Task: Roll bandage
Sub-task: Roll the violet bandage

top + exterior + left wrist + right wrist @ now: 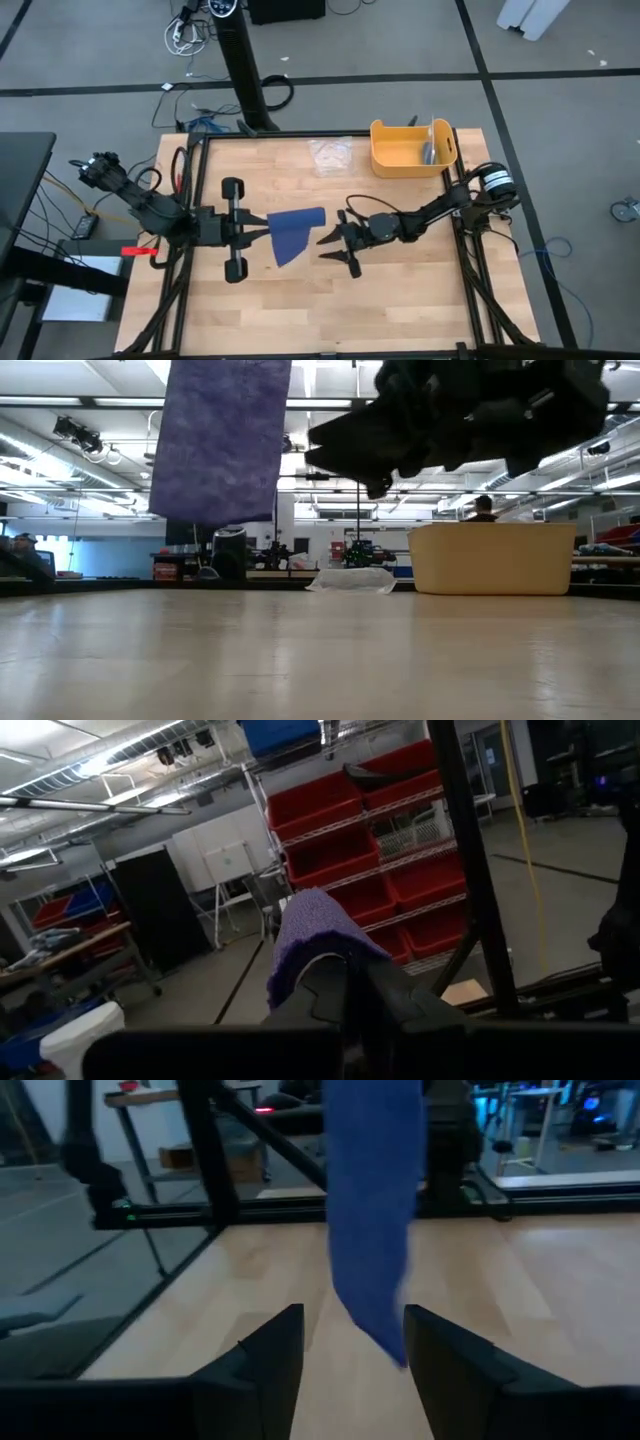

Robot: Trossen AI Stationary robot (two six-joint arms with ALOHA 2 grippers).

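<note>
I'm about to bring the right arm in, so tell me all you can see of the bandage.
The bandage is a dark-blue band of soft, fuzzy cloth. The left gripper pinches one end and it hangs above the table, its free end tapering. The open right gripper moves beside it, not touching.

Tabletop [400, 300]: pale wood planks inside a black frame.
Yellow tub [412, 149]: stands on the tabletop at its far right corner.
Clear plastic wrapper [329, 153]: lies flat just left of the tub.
</note>
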